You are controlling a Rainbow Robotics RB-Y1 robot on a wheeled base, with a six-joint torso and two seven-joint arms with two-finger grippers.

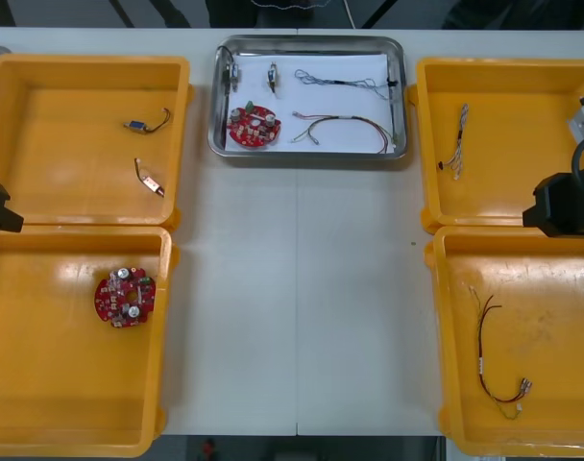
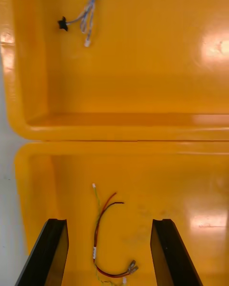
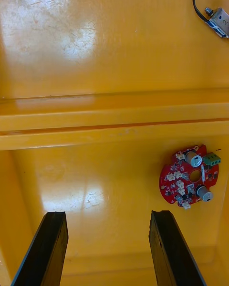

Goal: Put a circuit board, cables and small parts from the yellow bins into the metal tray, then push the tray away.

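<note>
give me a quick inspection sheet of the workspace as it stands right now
surface: light table, two yellow bins at each side
job's things: metal tray at the far middle, holding a tray circuit board and tray small metal parts; spare circuit board in the left near bin; loose small metal parts in the left far bin
clutter: nothing seen
tools: left tool open over the left near bin; right tool open over the right near bin
cables: tray blue and white cable and tray red and yellow cable; twisted blue and white cable in the right far bin; red and yellow cable in the right near bin
surroundings: dark objects and a cable beyond the table
</note>
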